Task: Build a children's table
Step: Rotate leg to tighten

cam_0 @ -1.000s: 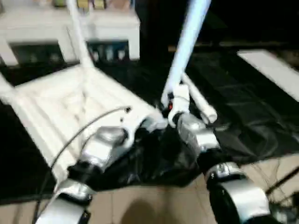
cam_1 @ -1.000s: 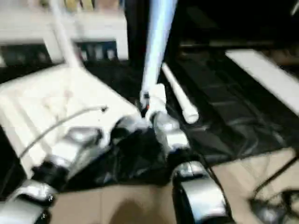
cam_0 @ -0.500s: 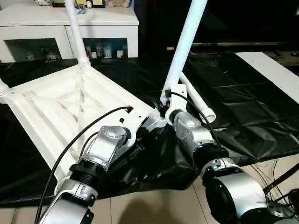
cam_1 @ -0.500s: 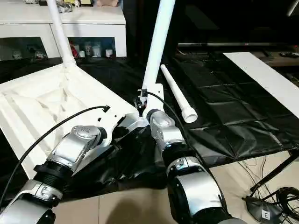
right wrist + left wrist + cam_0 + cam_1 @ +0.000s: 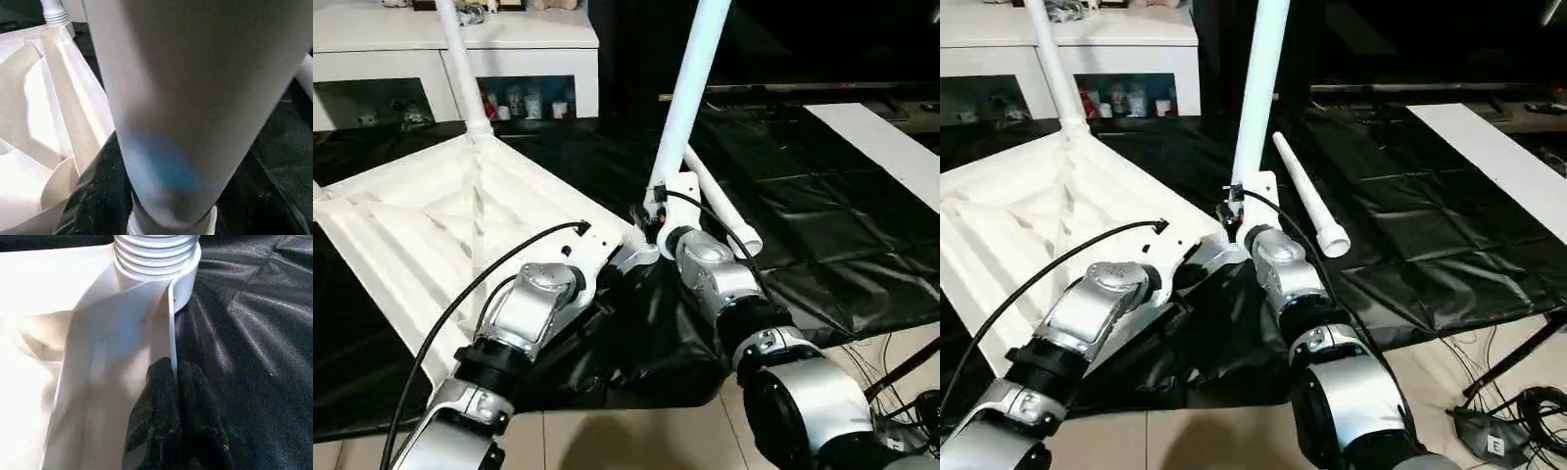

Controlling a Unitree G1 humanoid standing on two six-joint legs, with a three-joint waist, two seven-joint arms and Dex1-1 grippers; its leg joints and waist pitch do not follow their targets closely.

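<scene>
White leg (image 5: pixel 690 78) gripped by the right gripper (image 5: pixel 658 211) leans at the top's (image 5: pixel 440 230) near socket, so it may cross-thread, while the left gripper (image 5: pixel 173 382) pinches that rim shut.

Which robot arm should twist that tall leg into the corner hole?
Probably the right. Its end effector already grips the upright leg just above the corner socket. The left end effector is busy pinching the tabletop's rim, steadying it.

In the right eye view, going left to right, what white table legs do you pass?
Leg standing in the far corner socket → leg held upright by the right gripper → loose leg lying on the black sheet.
</scene>
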